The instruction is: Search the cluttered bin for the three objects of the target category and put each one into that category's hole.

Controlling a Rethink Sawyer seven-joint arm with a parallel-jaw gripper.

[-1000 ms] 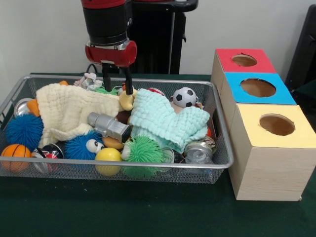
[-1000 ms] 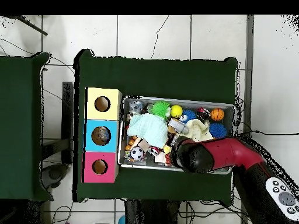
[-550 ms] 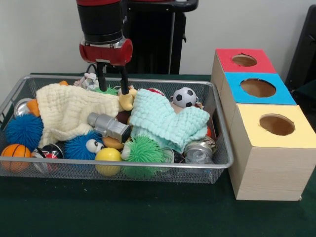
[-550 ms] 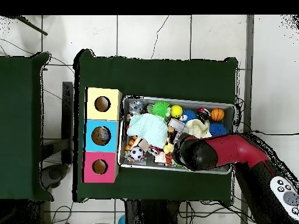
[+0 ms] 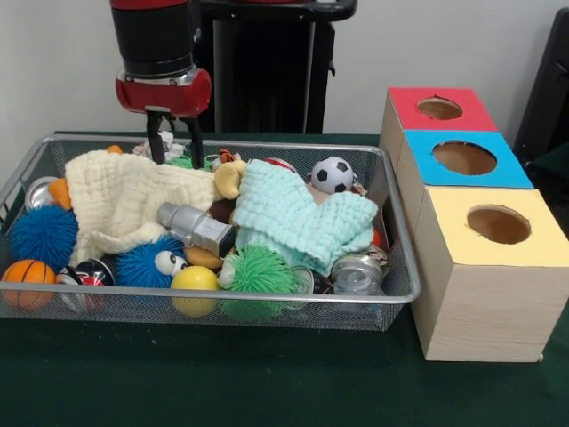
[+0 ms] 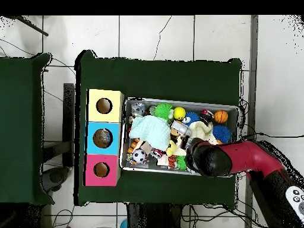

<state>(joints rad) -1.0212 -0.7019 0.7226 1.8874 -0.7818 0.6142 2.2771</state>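
Observation:
A wire mesh bin [image 5: 391,222] holds a jumble of toys. My gripper [image 5: 175,151] hangs open over the bin's back left part, just above the edge of a cream cloth [image 5: 124,200], with nothing between its fingers. A mint cloth [image 5: 302,213] covers the bin's middle. A soccer ball [image 5: 332,175], a small basketball [image 5: 27,274], a yellow ball [image 5: 195,283], a green fuzzy ball [image 5: 258,269] and two blue fuzzy balls [image 5: 43,236] [image 5: 147,262] lie around the cloths. In the overhead view the red arm [image 6: 237,159] covers the gripper and part of the bin [image 6: 181,101].
Three wooden boxes with round holes stand beside the bin: red [image 5: 438,109], blue [image 5: 464,158] and yellow [image 5: 498,225]. A grey toy [image 5: 196,227] and crushed cans [image 5: 360,267] lie among the clutter. The bin's rim stands above the green tabletop [image 5: 267,382].
In the front view my gripper has slid left along the bin's back edge, still open and holding nothing. The bin's contents have not shifted.

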